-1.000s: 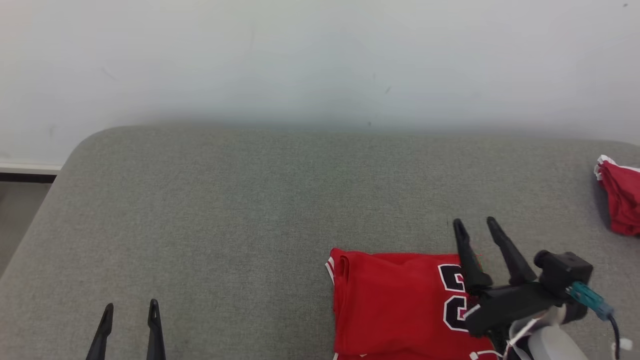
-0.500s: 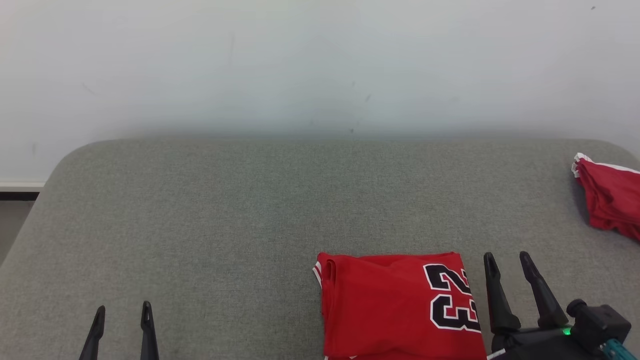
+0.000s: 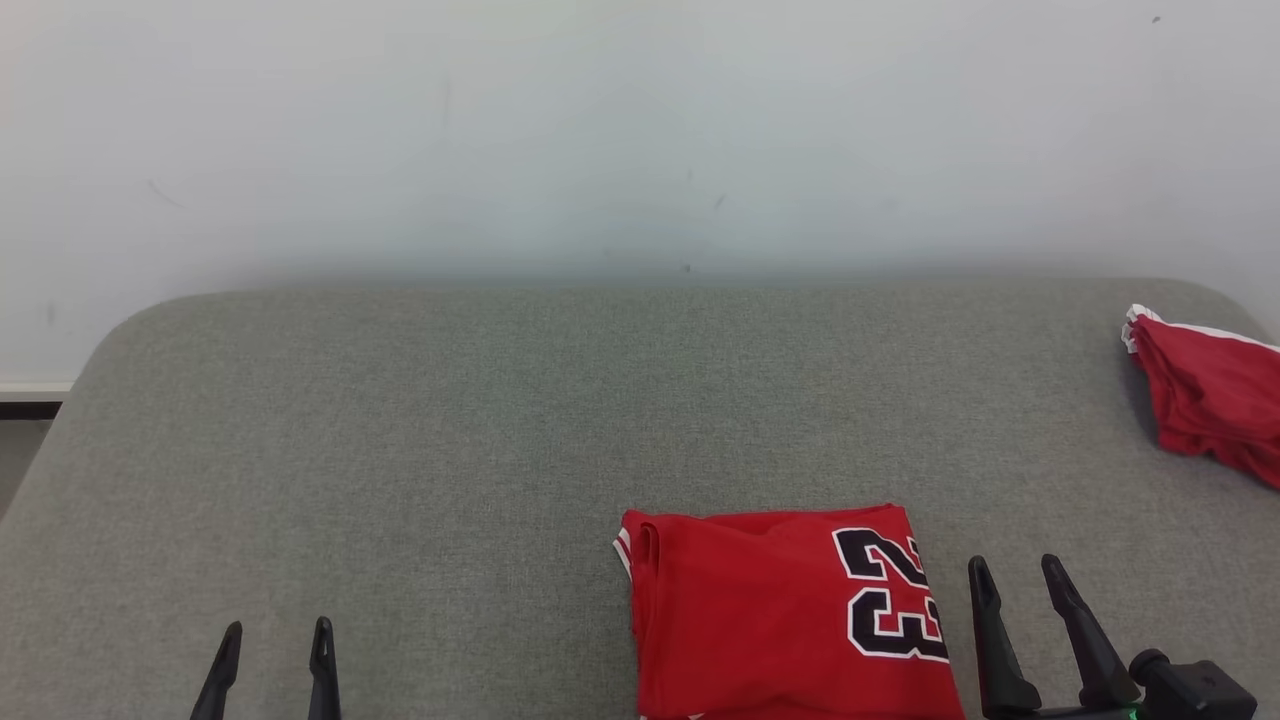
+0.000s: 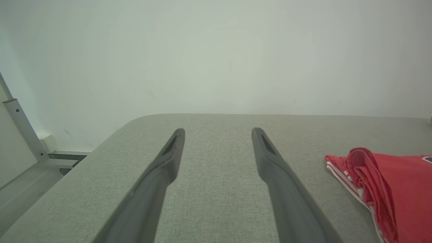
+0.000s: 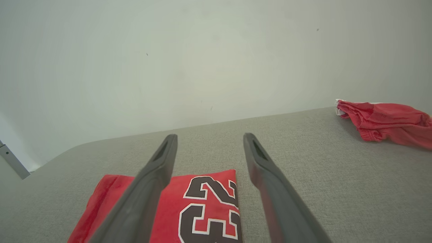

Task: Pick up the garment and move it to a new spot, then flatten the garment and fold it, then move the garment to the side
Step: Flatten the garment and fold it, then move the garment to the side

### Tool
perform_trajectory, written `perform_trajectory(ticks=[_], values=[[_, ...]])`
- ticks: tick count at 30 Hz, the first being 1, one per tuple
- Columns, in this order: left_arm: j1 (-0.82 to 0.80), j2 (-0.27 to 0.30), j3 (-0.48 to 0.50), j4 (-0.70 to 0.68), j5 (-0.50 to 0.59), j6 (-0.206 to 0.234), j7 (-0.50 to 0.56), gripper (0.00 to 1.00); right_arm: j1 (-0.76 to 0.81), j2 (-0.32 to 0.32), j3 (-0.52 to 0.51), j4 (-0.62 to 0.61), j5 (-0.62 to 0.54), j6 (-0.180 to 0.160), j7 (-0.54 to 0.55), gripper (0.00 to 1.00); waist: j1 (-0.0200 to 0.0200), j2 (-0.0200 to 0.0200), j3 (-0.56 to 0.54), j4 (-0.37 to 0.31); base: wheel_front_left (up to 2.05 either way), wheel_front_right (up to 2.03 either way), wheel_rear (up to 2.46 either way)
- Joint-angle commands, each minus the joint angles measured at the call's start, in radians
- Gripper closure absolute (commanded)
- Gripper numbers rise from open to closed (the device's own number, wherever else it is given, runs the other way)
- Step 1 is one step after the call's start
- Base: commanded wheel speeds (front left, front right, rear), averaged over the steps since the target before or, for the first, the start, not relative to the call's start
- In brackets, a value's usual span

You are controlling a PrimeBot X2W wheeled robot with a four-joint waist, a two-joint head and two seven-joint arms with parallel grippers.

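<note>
Grey padded surface: folded red garment lies just beside the right gripper, at its nine o'clock; left gripper well apart. Both pairs of jaws wide open, empty.

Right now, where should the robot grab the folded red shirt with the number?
Probably the shirt by its right edge, beside the number, coming from the right: it lies flat and folded, and the open right gripper is just off that edge.

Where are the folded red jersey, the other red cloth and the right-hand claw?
folded jersey (image 3: 760, 620), head view, its plain red middle.
crumpled red cloth (image 3: 1205, 395), head view, its bunched middle.
right gripper (image 3: 1014, 564), head view, midway between its open fingertips.
</note>
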Motion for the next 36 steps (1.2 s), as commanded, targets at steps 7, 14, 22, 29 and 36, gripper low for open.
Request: perform_trajectory(ticks=[7, 14, 22, 29, 36], values=[[0.020, 0.040, -0.035, 0.006, -0.017, -0.005, -0.003, 0.00, 0.020, 0.011, -0.018, -0.014, -0.014, -0.003, 0.012, 0.00, 0.0000, 0.0000, -0.001, 0.000, 0.00, 0.00, 0.00], [0.024, 0.067, -0.055, 0.000, -0.041, -0.005, -0.003, 0.00, 0.031, 0.021, -0.035, -0.027, -0.022, -0.003, 0.025, 0.00, 0.0000, 0.0000, -0.002, 0.007, 0.00, 0.00, 0.00], [0.026, 0.078, -0.058, 0.002, -0.062, -0.005, -0.002, 0.00, 0.039, 0.026, -0.045, -0.032, -0.035, -0.003, 0.039, 0.00, 0.0000, 0.0000, -0.004, 0.013, 0.00, 0.00, 0.00], [0.032, 0.081, -0.059, 0.005, -0.073, 0.001, 0.000, 0.00, 0.041, 0.029, -0.046, -0.031, -0.040, -0.003, 0.045, 0.00, 0.0000, 0.0000, -0.007, 0.013, 0.00, 0.00, 0.00], [0.035, 0.081, -0.062, 0.006, -0.077, 0.011, 0.000, 0.00, 0.041, 0.031, -0.049, -0.030, -0.042, -0.003, 0.050, 0.00, 0.0000, 0.0000, -0.008, 0.014, 0.00, 0.00, 0.00]])
